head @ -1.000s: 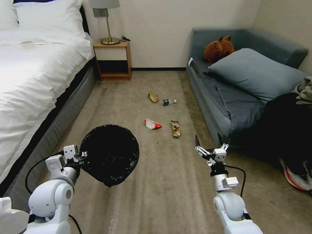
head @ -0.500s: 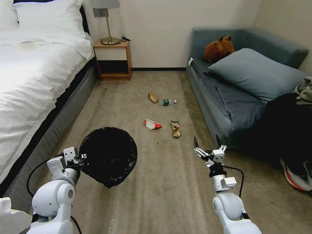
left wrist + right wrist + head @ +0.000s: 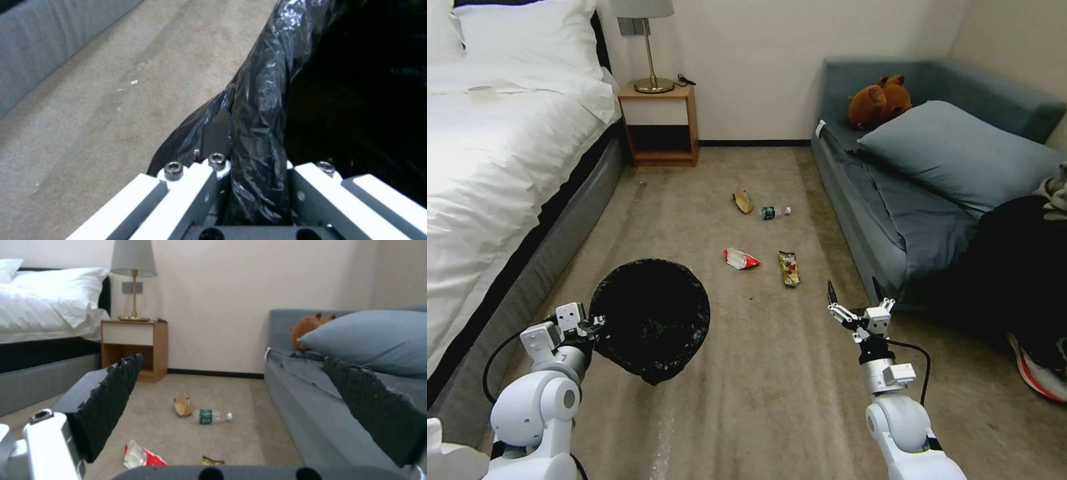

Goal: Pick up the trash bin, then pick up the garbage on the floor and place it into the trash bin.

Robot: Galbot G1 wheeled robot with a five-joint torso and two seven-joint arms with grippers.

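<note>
Up close, the left hand [image 3: 256, 186] clenches the black-bagged round trash bin's [image 3: 650, 320] rim, while the right hand [image 3: 854, 297] hangs spread above beige carpet [image 3: 760, 373].

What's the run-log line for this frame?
left gripper: shut on trash bin rim, held up | right gripper: open, empty | garbage: on carpet

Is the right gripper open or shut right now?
Open. The right gripper hovers above the carpet with its two black pads spread wide apart and nothing between them.
</note>
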